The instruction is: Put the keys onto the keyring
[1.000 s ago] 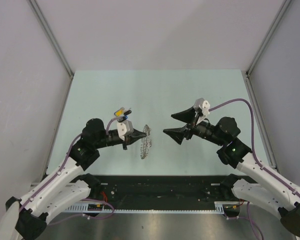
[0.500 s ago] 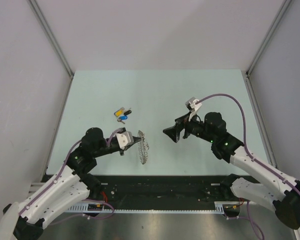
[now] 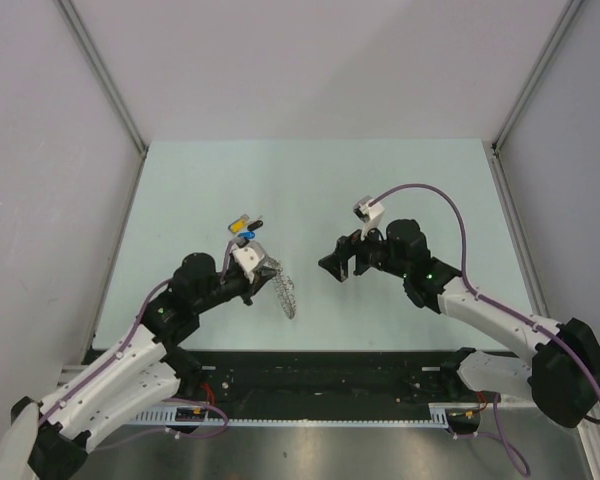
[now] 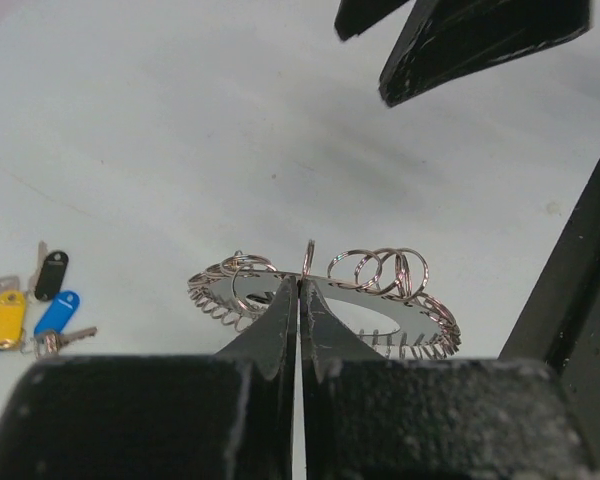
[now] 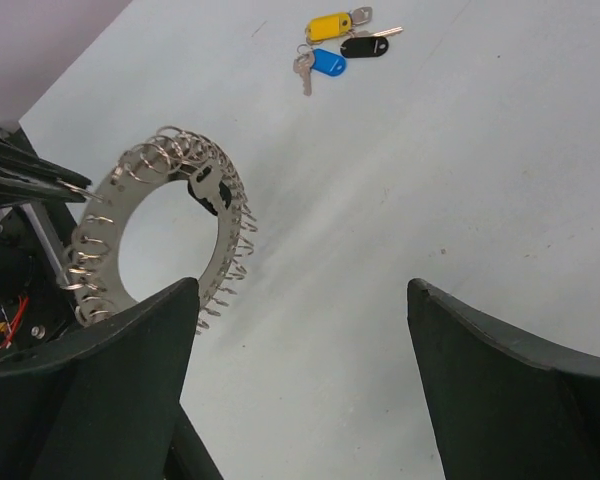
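My left tool (image 4: 300,300) is pinched shut on the upright keyring (image 5: 155,230), and my right tool (image 3: 338,262), wide open and empty, has swung closer to it; three keys (image 3: 245,226) lie unthreaded on the bench (image 3: 410,180).

Silvery loop-fringed keyring (image 5: 227,240) is held tilted; yellow, blue, black keys (image 5: 338,45) lie clustered apart.

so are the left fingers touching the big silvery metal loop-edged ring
Touching: the left wrist view shows the left fingers shut on a small loop of the silvery metal keyring.
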Robot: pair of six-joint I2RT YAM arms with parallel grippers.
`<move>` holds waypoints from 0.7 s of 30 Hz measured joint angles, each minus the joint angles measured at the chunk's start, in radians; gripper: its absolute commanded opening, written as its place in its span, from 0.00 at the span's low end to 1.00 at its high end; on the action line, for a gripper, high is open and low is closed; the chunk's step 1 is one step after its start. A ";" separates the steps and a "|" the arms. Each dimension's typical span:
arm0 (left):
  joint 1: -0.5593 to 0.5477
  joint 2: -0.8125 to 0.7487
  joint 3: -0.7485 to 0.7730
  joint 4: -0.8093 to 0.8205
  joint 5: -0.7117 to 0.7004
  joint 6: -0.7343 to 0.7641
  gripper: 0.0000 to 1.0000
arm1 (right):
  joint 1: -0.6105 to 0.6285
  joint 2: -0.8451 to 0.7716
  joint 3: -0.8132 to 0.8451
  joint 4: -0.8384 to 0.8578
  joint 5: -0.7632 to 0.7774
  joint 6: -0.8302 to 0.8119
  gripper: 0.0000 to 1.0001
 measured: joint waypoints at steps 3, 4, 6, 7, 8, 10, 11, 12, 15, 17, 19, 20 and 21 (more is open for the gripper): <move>0.000 0.066 0.002 -0.003 -0.023 -0.026 0.00 | 0.002 -0.010 0.000 -0.010 0.018 -0.005 0.87; 0.000 0.082 0.002 -0.006 -0.024 -0.032 0.00 | 0.003 -0.016 0.000 -0.019 0.021 -0.009 0.84; 0.000 0.116 0.005 -0.001 -0.014 -0.045 0.00 | 0.005 -0.037 0.000 -0.029 0.021 -0.019 0.81; 0.000 0.128 0.006 0.003 -0.003 -0.048 0.00 | 0.006 -0.049 0.000 -0.030 0.014 -0.026 0.78; 0.000 0.143 0.007 0.011 0.011 -0.051 0.00 | 0.008 -0.061 0.000 -0.028 0.007 -0.034 0.77; 0.000 0.169 0.009 0.040 0.056 -0.055 0.00 | 0.011 -0.084 -0.002 -0.022 -0.024 -0.052 0.73; 0.000 0.182 0.011 0.054 0.081 -0.054 0.01 | 0.014 -0.097 -0.005 -0.016 -0.044 -0.063 0.72; 0.000 0.191 0.015 0.062 0.102 -0.054 0.00 | 0.019 -0.111 -0.008 -0.012 -0.064 -0.075 0.71; 0.000 0.224 0.039 0.093 0.183 -0.050 0.00 | 0.034 -0.140 -0.012 -0.003 -0.126 -0.109 0.64; 0.000 0.239 0.053 0.114 0.228 -0.045 0.00 | 0.042 -0.147 -0.012 0.007 -0.166 -0.127 0.61; 0.000 0.252 0.066 0.140 0.280 -0.044 0.00 | 0.048 -0.147 -0.012 0.014 -0.202 -0.145 0.56; -0.001 0.256 0.070 0.151 0.299 -0.045 0.00 | 0.051 -0.147 -0.012 0.015 -0.219 -0.150 0.54; -0.001 0.262 0.074 0.163 0.321 -0.045 0.00 | 0.053 -0.146 -0.013 0.018 -0.235 -0.155 0.51</move>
